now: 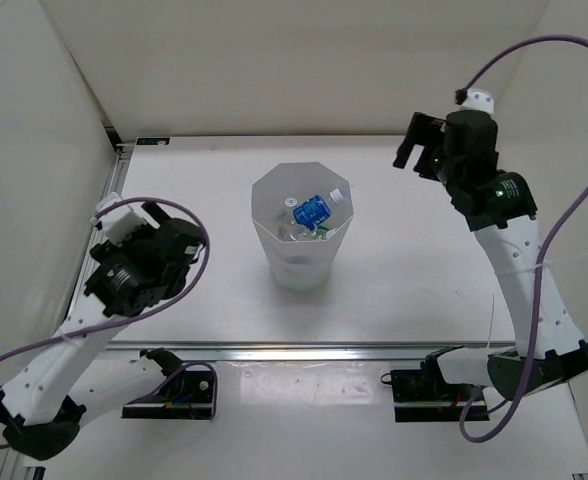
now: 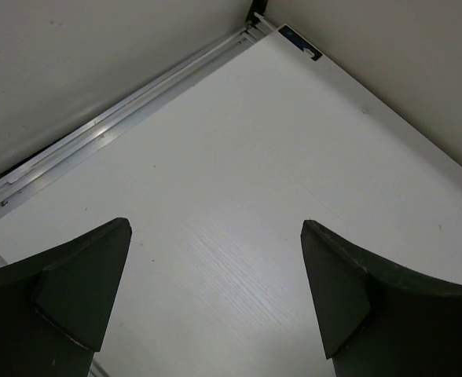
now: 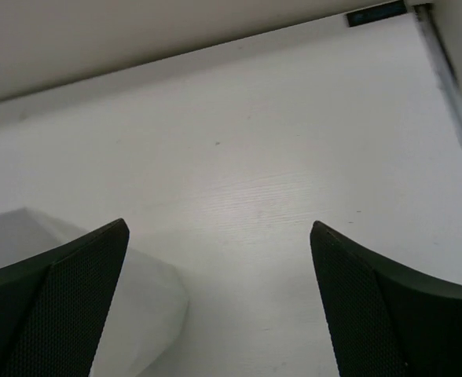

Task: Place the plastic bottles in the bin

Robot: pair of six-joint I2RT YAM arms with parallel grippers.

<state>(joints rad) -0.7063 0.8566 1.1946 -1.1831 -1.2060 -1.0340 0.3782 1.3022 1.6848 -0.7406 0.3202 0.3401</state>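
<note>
The bin (image 1: 258, 196), a tall translucent white container with an octagonal rim, stands at the middle of the table. Inside it lie plastic bottles: a clear one with a blue label (image 1: 312, 210) on top, a bit of a green one (image 1: 320, 233) under it, and clear plastic (image 1: 290, 228) beside them. My left gripper (image 1: 174, 222) hovers left of the bin, open and empty (image 2: 215, 228). My right gripper (image 1: 412, 158) hangs high to the right of the bin, open and empty (image 3: 219, 228). The bin's wall (image 3: 141, 314) shows at the lower left of the right wrist view.
White walls close the table at the back and left. An aluminium rail (image 2: 97, 133) runs along the left edge. A small blue label (image 1: 155, 141) marks the far left corner. Bare white tabletop (image 1: 414, 260) lies around the bin.
</note>
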